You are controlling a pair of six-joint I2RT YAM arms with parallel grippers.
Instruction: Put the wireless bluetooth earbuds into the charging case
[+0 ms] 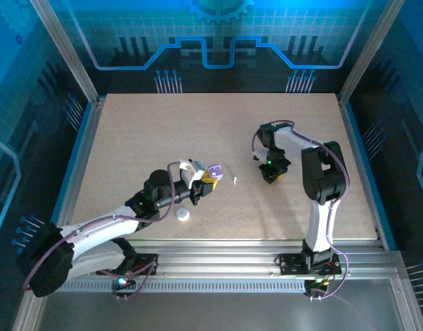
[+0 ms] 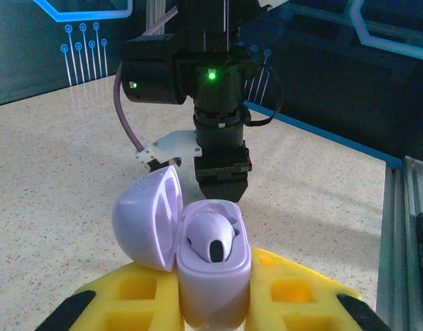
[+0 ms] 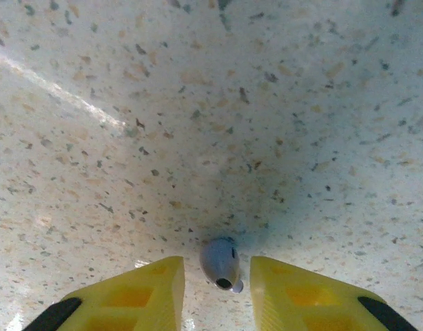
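My left gripper (image 2: 215, 293) is shut on the pale purple charging case (image 2: 215, 276), held upright with its lid (image 2: 146, 217) swung open to the left. One pale purple earbud (image 2: 213, 241) sits in the case. In the top view the left gripper (image 1: 206, 181) holds the case (image 1: 214, 170) near the table's middle. My right gripper (image 3: 217, 267) points down at the table, open, with another pale purple earbud (image 3: 220, 262) lying between its yellow fingers (image 3: 146, 289), a gap on each side. The right gripper (image 1: 270, 174) stands to the right of the case. A tiny white earbud (image 1: 234, 180) lies beside the case.
A small white round piece (image 1: 182, 215) lies on the speckled table (image 1: 163, 131) just in front of the left gripper. Metal frame posts and blue walls ring the table. The right arm's dark gripper tip (image 2: 222, 181) hangs right behind the case in the left wrist view.
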